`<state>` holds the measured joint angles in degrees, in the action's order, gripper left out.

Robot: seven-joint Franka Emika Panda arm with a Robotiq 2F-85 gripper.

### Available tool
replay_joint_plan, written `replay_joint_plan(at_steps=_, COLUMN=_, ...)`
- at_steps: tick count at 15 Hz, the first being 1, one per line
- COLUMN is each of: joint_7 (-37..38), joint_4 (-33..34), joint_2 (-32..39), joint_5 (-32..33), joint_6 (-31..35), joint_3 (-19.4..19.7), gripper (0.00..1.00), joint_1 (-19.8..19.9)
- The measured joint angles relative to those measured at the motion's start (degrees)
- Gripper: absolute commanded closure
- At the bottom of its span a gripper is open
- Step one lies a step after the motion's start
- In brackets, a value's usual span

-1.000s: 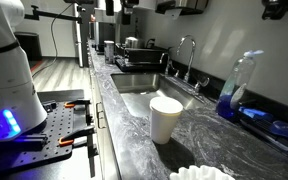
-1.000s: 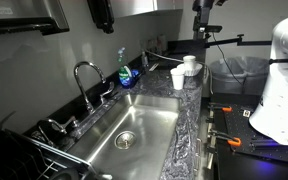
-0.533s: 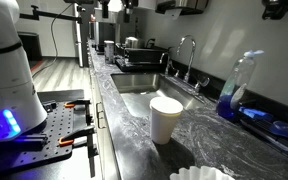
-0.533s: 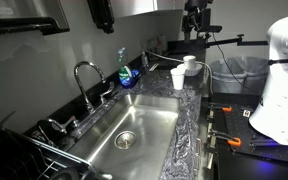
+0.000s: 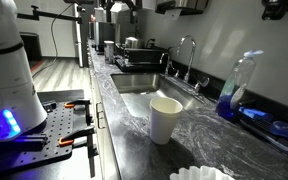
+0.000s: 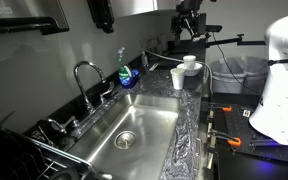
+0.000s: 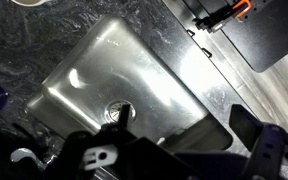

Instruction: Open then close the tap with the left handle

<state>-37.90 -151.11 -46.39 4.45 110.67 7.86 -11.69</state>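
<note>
Hand point(image 7: 184, 156) hangs high above bench point(image 6: 190, 135), my fingers wide w/ nothing btwn. Tap point(image 6: 84, 72) stands at sink's point(image 6: 144, 118) back edge, well apart from me, blue-liquid bottle point(image 6: 125, 72) near it.

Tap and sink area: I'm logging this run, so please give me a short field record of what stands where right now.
tap: chrome gooseneck behind the sink; no running water visible
left handle: small stem beside the spout, untouched
gripper: open, high above the counter, far from the tap
paper cup: white, upright on the counter
bottle: clear, blue liquid, near the wall
</note>
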Motion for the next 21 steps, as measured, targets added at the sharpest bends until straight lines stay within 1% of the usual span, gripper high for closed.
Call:
replay_joint_plan(at_steps=4, joint_7=-0.3, joint_4=0.0, joint_2=0.0, joint_5=0.0, joint_6=0.0, joint_3=0.0, gripper=0.0, joint_1=0.0)
replay_joint_plan(at_steps=6, joint_7=-2.5, joint_4=-0.4, joint_2=0.1, joint_5=0.0, joint_6=2.1, joint_3=-0.4, gripper=0.0, joint_1=-0.6)
replay_joint_plan(at_steps=9, joint_7=-5.7, joint_4=-1.3, joint_2=1.8, joint_5=0.0, joint_6=9.1, joint_3=-2.7, gripper=0.0, joint_1=-3.3)
replay_joint_plan(at_steps=14, joint_7=-9.1, joint_4=-1.4, joint_2=9.2, joint_5=1.0, joint_6=23.3, joint_3=-7.9, gripper=0.0, joint_1=-7.8)
replay_joint_plan(at_steps=18, joint_7=-9.2, joint_4=0.1, joint_2=17.0, joint_5=4.3, joint_6=35.1, joint_3=-10.9, gripper=0.0, joint_1=-8.3)
replay_joint_plan(at_steps=19, joint_7=-9.2, joint_4=0.8, joint_2=18.9, joint_5=4.8, joint_6=36.7, joint_3=-11.1, gripper=0.0, joint_1=-8.3)
replay_joint_plan(at_steps=21, joint_7=-9.2, joint_4=1.3, joint_2=20.6, joint_5=4.8, joint_6=37.0, joint_3=-11.1, gripper=0.0, joint_1=-8.3)
